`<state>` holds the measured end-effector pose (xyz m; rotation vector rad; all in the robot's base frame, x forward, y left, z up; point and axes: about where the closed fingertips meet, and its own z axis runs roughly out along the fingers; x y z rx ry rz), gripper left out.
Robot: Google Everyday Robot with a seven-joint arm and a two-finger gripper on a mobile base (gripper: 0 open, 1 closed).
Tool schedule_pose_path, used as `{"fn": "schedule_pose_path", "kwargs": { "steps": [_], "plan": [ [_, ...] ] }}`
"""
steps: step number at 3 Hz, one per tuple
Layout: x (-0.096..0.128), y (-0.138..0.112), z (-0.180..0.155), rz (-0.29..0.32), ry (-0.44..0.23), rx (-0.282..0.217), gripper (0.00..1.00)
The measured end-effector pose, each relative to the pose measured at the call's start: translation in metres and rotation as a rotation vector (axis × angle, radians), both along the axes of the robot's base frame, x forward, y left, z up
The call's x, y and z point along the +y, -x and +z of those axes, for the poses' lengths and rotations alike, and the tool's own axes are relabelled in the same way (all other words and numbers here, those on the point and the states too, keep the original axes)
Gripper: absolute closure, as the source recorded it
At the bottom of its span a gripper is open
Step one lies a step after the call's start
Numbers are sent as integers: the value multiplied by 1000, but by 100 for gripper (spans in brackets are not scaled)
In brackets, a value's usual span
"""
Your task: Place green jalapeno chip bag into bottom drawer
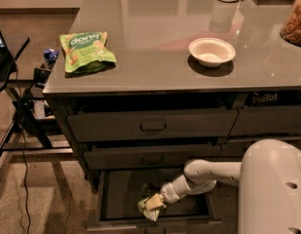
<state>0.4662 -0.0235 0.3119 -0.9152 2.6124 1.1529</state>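
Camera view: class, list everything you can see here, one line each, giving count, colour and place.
green jalapeno chip bag: one, olive green, held within the open bottom drawer
bottom drawer: one, dark grey, pulled out, lowest of the stack
upper drawers: two, dark grey, stacked above it
counter: one, grey, glossy, over the drawers
dang bag: one, bright green, left part of the counter
bowl: one, white, right part of the counter
arm: one, white, reaching into the bottom drawer
end effector: one, pale, shut on the chip bag
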Motion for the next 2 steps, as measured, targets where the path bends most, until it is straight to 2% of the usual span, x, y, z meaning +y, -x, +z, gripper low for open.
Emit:
{"fn": "schedule_pose_path", "kwargs": {
  "steps": [2],
  "plan": [
    [3, -27, -52, -127, -15, -7, 100]
  ]
}}
